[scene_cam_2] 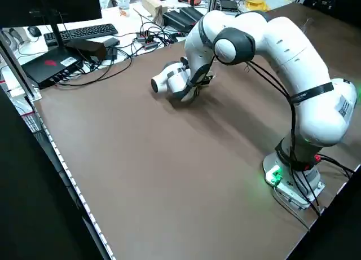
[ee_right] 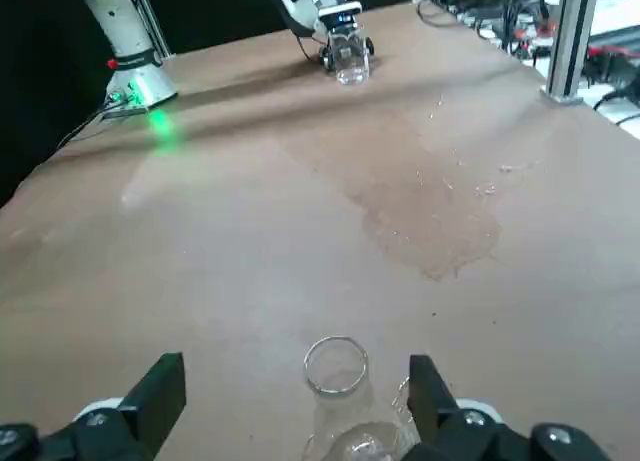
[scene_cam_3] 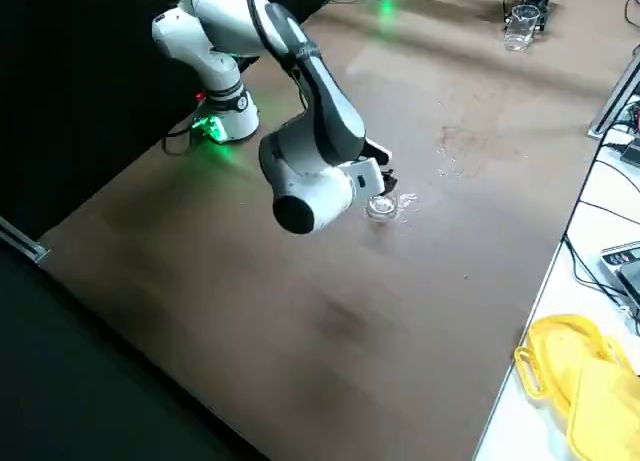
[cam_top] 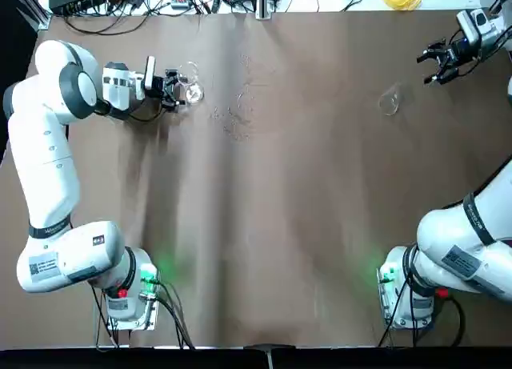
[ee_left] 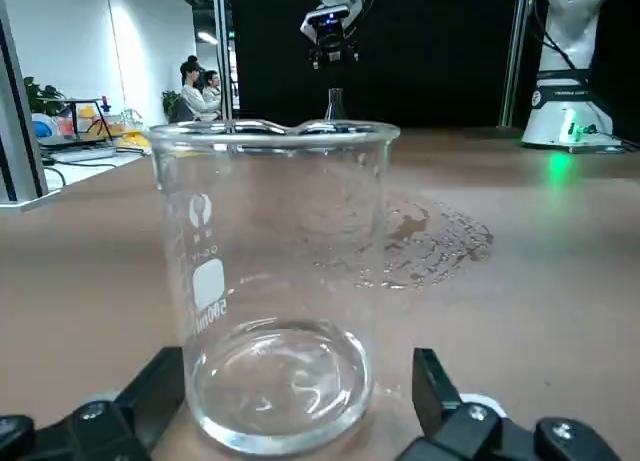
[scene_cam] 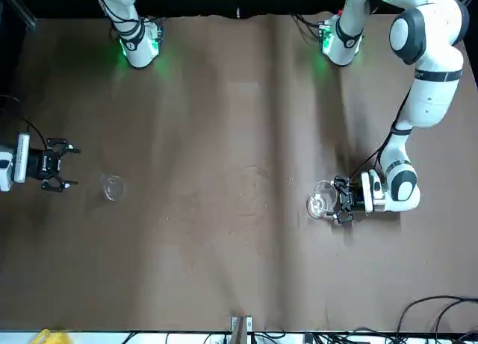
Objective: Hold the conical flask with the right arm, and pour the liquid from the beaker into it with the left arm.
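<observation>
Left gripper (ee_left: 300, 366) brackets beaker (ee_left: 280, 281), right gripper (cam_top: 423, 70) open, clear of flask (cam_top: 389, 103).

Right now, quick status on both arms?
Left gripper open around beaker. Right gripper open, flask ungrasped. Wet patch on table between.

The broad matte surface (cam_top: 272, 225) is an even brown, mottled with darker patches. The left arm (cam_top: 44, 157), smooth and jointed, is white with dark grey bands, and its angular metal jaws (ee_left: 300, 406) are black. The right arm (cam_top: 472, 241), jointed and rounded, is white too, crossed by black straps and cables, with black metal jaws (ee_right: 300, 406). Green light glows at both bases. The straight-sided glass beaker (ee_left: 270, 281) is colourless, with white printed markings; the flared glass conical flask (ee_right: 345, 421) is colourless and unmarked where visible. A flat, soft-looking item (scene_cam_3: 580, 376) is plain yellow.
</observation>
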Robot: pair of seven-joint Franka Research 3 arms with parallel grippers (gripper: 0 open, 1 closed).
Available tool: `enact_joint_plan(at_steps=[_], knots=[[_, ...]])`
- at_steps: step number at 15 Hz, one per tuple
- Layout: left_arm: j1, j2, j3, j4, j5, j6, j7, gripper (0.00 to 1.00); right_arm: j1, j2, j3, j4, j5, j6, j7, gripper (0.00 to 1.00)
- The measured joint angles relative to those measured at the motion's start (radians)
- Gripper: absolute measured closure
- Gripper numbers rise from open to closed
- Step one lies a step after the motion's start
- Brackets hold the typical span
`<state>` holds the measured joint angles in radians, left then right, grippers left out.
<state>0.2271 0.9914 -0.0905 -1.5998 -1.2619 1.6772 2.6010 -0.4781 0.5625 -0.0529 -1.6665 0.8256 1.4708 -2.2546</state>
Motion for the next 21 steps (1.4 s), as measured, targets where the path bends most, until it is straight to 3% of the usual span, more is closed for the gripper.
enact_joint_plan(at_steps=[10, 21], knots=[[0.000, -0.003, -0.005, 0.005, 0.000, -0.003, 0.001, 0.00, -0.008, 0.073, 0.000, 0.000, 0.091, -0.005, -0.094, 0.03], [-0.012, -0.003, -0.010, 0.034, -0.003, -0.024, 0.016, 0.00, -0.016, 0.107, 0.002, 0.000, 0.104, -0.016, -0.137, 0.04]])
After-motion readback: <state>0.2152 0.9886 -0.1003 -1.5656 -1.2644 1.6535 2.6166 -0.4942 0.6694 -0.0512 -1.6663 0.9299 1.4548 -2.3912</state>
